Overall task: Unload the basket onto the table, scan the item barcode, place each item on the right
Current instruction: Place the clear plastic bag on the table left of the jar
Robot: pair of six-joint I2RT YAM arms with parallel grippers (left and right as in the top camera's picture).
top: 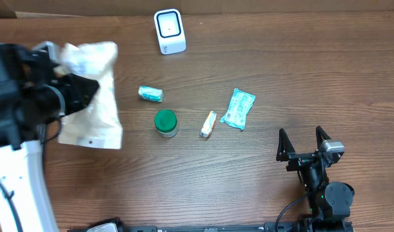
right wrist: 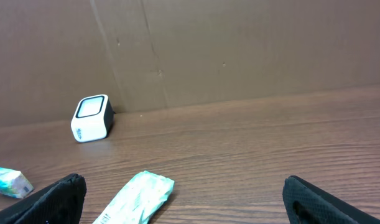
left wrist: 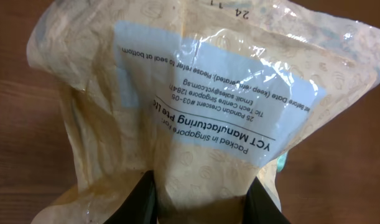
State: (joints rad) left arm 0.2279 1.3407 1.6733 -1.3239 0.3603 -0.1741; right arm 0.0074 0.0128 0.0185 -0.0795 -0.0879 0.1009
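one scanner [top: 169, 31], one bag [top: 93, 96], one jar [top: 166, 122]

The barcode scanner [top: 169, 30] stands at the back of the table [top: 280, 58], just before the cardboard wall [right wrist: 239, 50]. Well in front of it lies a loose row: a wrapped packet [top: 151, 94] furthest left, a lidded jar [top: 166, 122] just in front and right of it, a narrow box [top: 209, 124] further right, then a flat sachet [top: 238, 108] beside that. A large pouch [top: 93, 96] sits between the left gripper's [left wrist: 202, 199] fingers at the table's left side, and the right gripper [top: 304, 143] is at the front right, nearer than the sachet.
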